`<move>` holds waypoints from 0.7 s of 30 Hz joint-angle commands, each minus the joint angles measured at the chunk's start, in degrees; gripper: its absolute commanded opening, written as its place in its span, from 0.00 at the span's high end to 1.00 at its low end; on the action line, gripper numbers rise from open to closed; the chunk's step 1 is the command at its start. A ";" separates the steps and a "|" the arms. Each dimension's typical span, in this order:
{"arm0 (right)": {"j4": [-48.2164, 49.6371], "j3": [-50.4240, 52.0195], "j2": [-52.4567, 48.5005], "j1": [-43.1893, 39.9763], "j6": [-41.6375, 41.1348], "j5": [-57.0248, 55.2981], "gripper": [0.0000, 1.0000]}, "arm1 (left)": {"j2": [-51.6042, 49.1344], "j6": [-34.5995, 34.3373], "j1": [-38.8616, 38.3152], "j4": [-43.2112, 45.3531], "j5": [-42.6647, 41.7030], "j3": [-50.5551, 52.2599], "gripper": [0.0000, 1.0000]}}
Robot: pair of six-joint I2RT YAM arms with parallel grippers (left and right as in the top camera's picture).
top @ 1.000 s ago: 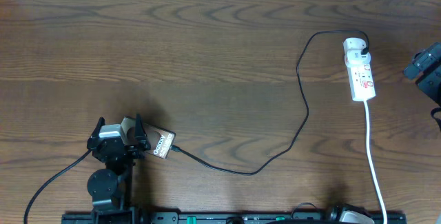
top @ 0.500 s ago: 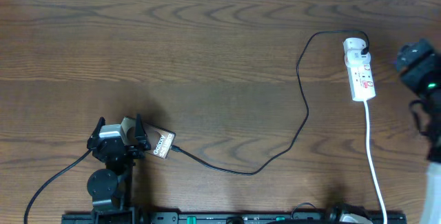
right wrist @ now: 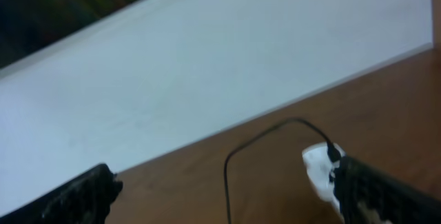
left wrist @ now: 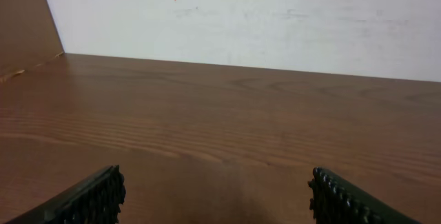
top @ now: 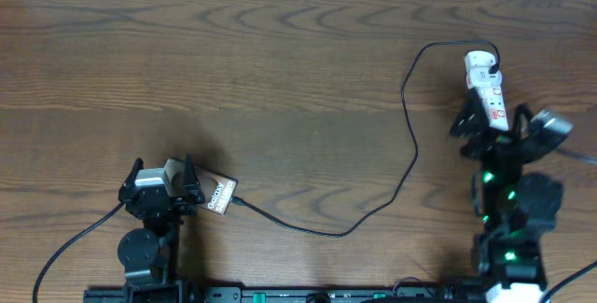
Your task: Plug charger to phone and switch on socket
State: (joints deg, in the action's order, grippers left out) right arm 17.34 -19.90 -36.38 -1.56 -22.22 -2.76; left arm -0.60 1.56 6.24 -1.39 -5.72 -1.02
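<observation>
Swung in over the socket (top: 485, 75), the right gripper (top: 494, 121) gapes like the left gripper (top: 162, 169); only overhead shows the phone (top: 220, 195).

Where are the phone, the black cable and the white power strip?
phone (top: 220, 196), overhead view, lettered face.
black cable (top: 410, 126), overhead view, middle stretch.
white power strip (top: 489, 89), overhead view, upper body.

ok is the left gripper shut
No, in the left wrist view the left gripper is spread wide, with only bare table showing in the gap.
</observation>
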 commanded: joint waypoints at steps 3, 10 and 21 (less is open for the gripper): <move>2.89 9.68 6.99 2.82 8.98 -0.92 0.01 | 0.31 0.33 0.22 -2.21 -1.55 0.79 0.15; 2.60 19.76 18.51 3.63 9.66 -1.44 0.01 | 0.31 0.33 0.22 -2.21 -1.55 0.79 0.15; -21.24 19.58 35.23 4.66 11.93 -4.09 0.01 | 0.31 0.33 0.22 -2.19 -1.55 0.79 0.15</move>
State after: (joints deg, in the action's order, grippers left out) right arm -1.69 -0.38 -4.38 2.61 -12.47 -5.74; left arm -0.60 1.56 6.24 -1.39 -5.72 -1.02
